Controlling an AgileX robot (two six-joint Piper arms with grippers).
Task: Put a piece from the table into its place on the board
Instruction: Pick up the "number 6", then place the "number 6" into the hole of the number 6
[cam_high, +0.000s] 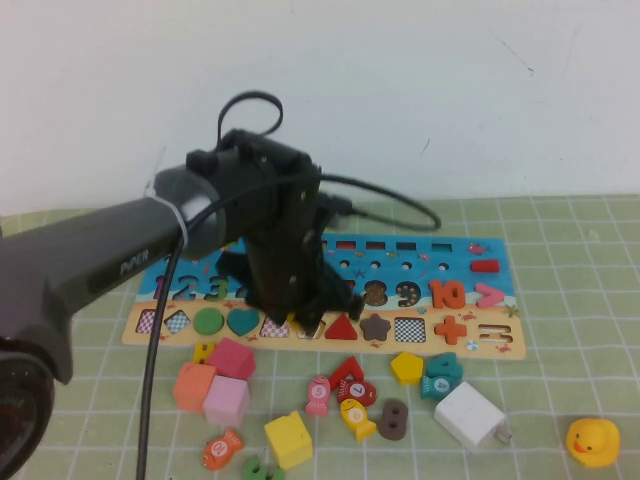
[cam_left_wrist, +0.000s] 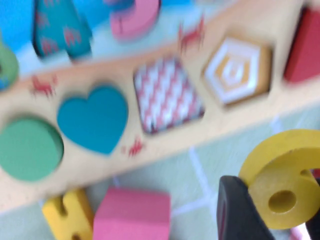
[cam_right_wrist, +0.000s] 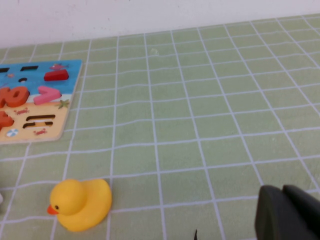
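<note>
My left gripper (cam_high: 300, 315) hangs low over the front edge of the number-and-shape board (cam_high: 480, 345), near the middle. In the left wrist view it (cam_left_wrist: 275, 215) is shut on a yellow number 6 (cam_left_wrist: 280, 180), held above the green mat just off the board (cam_left_wrist: 165, 150). On the board, a green circle (cam_left_wrist: 27, 147) and a teal heart (cam_left_wrist: 93, 117) sit in their places. Beside them are an empty square slot (cam_left_wrist: 167, 95) and an empty pentagon slot (cam_left_wrist: 235, 70). My right gripper (cam_right_wrist: 287, 212) is shut and empty over bare mat, out of the high view.
Loose pieces lie in front of the board: pink cube (cam_high: 226, 400), orange cube (cam_high: 194, 386), yellow block (cam_high: 289, 438), yellow pentagon (cam_high: 406, 367), brown 8 (cam_high: 392, 419), teal 4 (cam_high: 441, 376). A white charger (cam_high: 472, 415) and a yellow duck (cam_high: 592, 441) sit at the right.
</note>
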